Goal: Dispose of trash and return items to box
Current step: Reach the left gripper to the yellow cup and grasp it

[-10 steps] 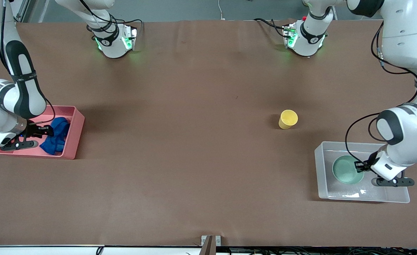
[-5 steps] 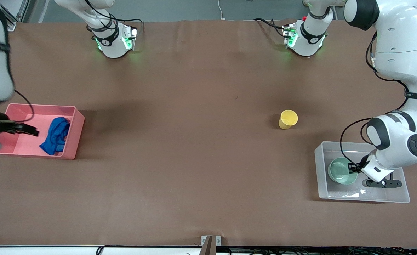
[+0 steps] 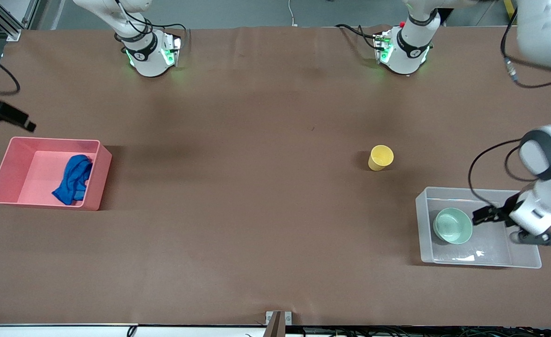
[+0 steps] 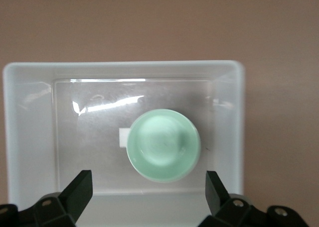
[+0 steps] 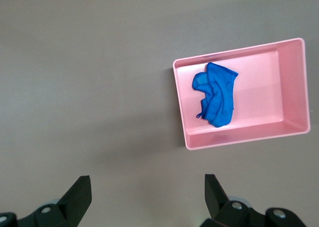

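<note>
The blue rag (image 3: 73, 180) lies in the pink bin (image 3: 32, 173); both also show in the right wrist view, rag (image 5: 215, 93) in bin (image 5: 264, 87). My right gripper (image 3: 23, 122) is open and empty, up over the table beside the bin. The mint-green bowl (image 3: 452, 225) sits upright in the clear tub (image 3: 425, 243). My left gripper (image 3: 483, 216) is open and empty above the tub, apart from the bowl (image 4: 163, 145). The tub's rim (image 4: 124, 67) and white label (image 4: 123, 138) show there. The yellow cup (image 3: 380, 157) stands on the table, farther from the front camera than the tub.
Both arm bases (image 3: 151, 54) stand along the table's edge farthest from the front camera. The brown table (image 3: 257, 187) stretches wide between the bin and the cup. The tub and bin sit near the table's two ends.
My left gripper has let go of the bowl in the tub and drawn up and away from it. My right gripper has risen out of the pink bin, leaving the rag there.
</note>
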Tool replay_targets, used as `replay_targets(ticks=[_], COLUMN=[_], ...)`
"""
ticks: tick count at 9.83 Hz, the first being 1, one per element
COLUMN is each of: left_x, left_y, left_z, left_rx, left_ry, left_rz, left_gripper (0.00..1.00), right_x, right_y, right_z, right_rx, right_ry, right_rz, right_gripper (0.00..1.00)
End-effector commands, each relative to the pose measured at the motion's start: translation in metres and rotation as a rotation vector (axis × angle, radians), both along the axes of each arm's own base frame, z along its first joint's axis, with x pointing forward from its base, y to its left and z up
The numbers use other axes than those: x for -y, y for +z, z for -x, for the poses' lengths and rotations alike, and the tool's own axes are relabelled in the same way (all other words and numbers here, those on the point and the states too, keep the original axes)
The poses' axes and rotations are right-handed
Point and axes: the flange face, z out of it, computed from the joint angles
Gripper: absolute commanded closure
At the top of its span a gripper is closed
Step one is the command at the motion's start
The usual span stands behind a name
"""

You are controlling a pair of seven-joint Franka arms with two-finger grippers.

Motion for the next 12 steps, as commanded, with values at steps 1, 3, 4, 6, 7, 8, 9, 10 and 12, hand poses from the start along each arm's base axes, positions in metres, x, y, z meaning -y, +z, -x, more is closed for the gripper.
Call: replay_targets(ticks=[1,3,4,6,7,8,9,10,12], left_x=[0.046,0.09,0.108,0.14,0.145,0.154,0.16,0.164,0.18], left_y=[0.02,0.008,-0.014,-0.058,-0.084,-0.118,-0.143,-0.166,-0.207], left_z=[0.062,0.123,0.144,0.169,0.178,0.193,0.199,0.203,0.203], left_rx=[-0.062,-0.11,-0.146,-0.15,-0.147,-0.164,-0.176,-0.208,-0.191], left_ry=[-0.013,-0.039,-0.072,-0.081,-0.093,-0.113,-0.126,-0.133,-0.133], left_rz=[-0.003,-0.023,-0.027,-0.032,-0.032,-0.032,-0.03,-0.028,-0.005], left_gripper=[0.0,0.0,0.0,0.0,0.0,0.0,0.0,0.01,0.16], right_x=[0.003,0.007,0.008,0.013,0.011,0.01,0.007,0.005,0.001], right_y=[0.028,0.026,0.024,0.021,0.023,0.022,0.023,0.023,0.022], right_z=[-0.004,-0.006,-0.008,-0.01,-0.012,-0.015,-0.016,-0.016,-0.016], right_rx=[-0.004,-0.012,-0.015,-0.018,0.005,0.019,0.029,0.032,0.027], right_ry=[-0.002,0.006,0.005,-0.003,0.0,0.002,0.008,0.025,0.063], right_rz=[0.007,0.079,0.089,0.084,0.085,0.082,0.082,0.082,0.082], right_gripper=[0.0,0.0,0.0,0.0,0.0,0.0,0.0,0.0,0.0])
